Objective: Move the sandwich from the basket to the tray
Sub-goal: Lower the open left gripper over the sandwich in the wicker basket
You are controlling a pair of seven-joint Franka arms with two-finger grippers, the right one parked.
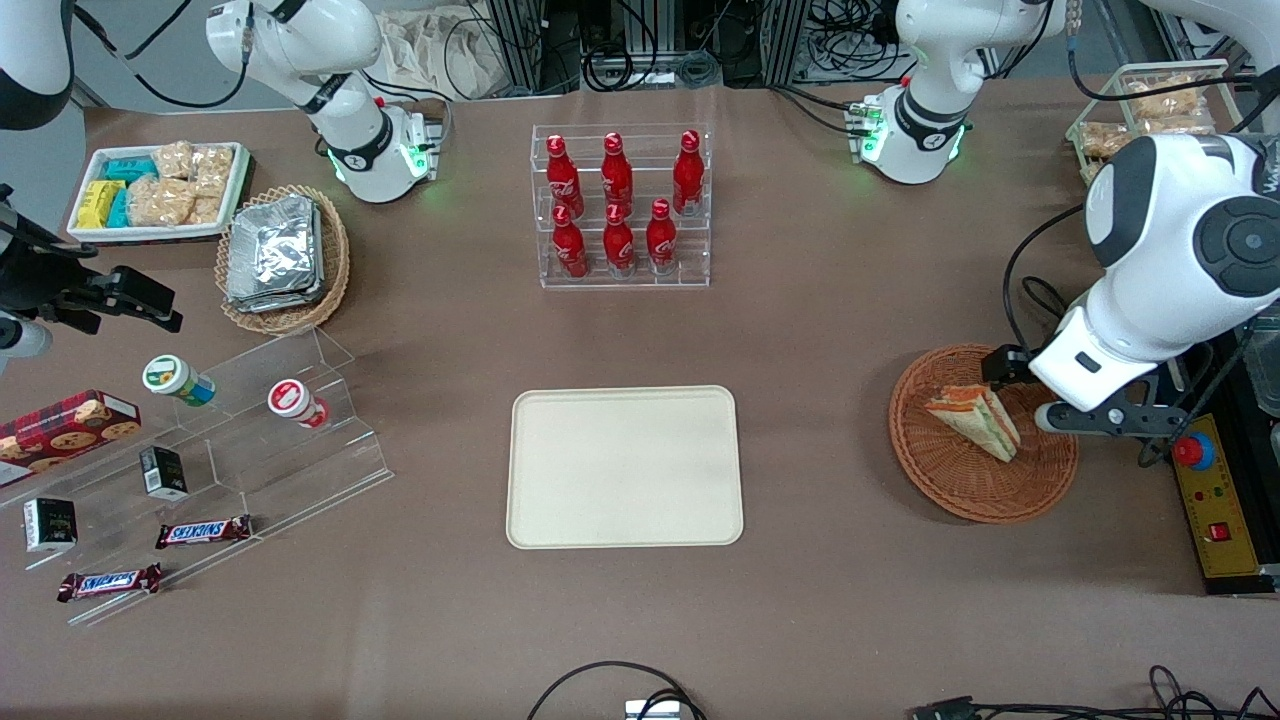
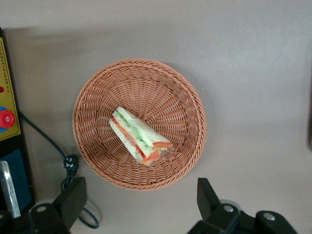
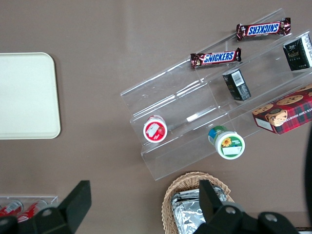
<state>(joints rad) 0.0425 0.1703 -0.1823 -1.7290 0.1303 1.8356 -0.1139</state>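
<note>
The sandwich (image 1: 975, 416) lies on its side in the middle of the basket (image 1: 940, 476), its layered cut face turned up. The basket sits on the brown surface (image 1: 820, 330) at the working arm's end, at about 3 o'clock from the tray (image 1: 625, 466) in the front view.

The tool (image 2: 141, 207) hangs above the basket with its fingers (image 2: 73, 200) spread wide and nothing between them. In the wrist view both fingertips stand outside the basket's rim, one on each side of the rim's near arc, and the sandwich lies just past the gap between them, toward 12 o'clock, apart from either finger. The wedge runs slantwise across that gap, its orange-red end pointing to about 4 o'clock and its pale end to about 10 o'clock.

Bare wicker shows all round the sandwich, so it touches no part of the raised rim. A black cable (image 2: 46, 141) and a yellow control box (image 1: 1215, 510) lie close by the basket at the surface's edge on the working arm's end. Between basket and tray runs an open stretch of bare surface. The tray holds nothing, and its low rim and rounded corners are fully in view. A clear rack of red bottles (image 1: 620, 205) stands at 12 o'clock from the tray, well apart from it and farther from the front camera.
</note>
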